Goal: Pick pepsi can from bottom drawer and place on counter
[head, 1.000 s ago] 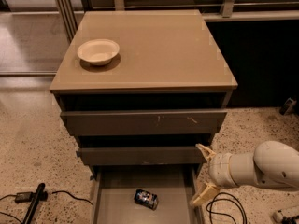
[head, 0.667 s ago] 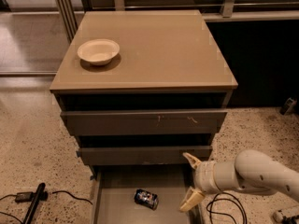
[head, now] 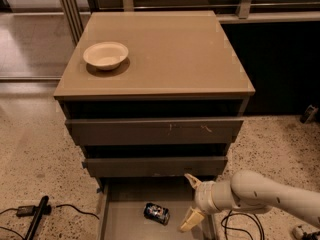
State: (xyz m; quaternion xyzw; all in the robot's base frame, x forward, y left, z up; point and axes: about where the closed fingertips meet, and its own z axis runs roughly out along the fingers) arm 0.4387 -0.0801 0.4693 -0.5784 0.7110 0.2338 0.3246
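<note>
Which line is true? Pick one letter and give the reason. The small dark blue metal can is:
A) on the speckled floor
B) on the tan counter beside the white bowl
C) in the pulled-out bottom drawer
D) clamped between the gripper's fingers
C: the small dark blue metal can lies on the flat floor of the grey-brown bottom drawer. The gripper is just to its right, cream fingers spread open, not touching it.

The one camera looks down from above and in front of the cabinet, facing its drawer fronts from fairly near. The tabletop (head: 165,49) fills the upper middle. The bottom drawer (head: 125,221) is cut by the lower edge, where the hand (head: 187,202) reaches in from the right.
</note>
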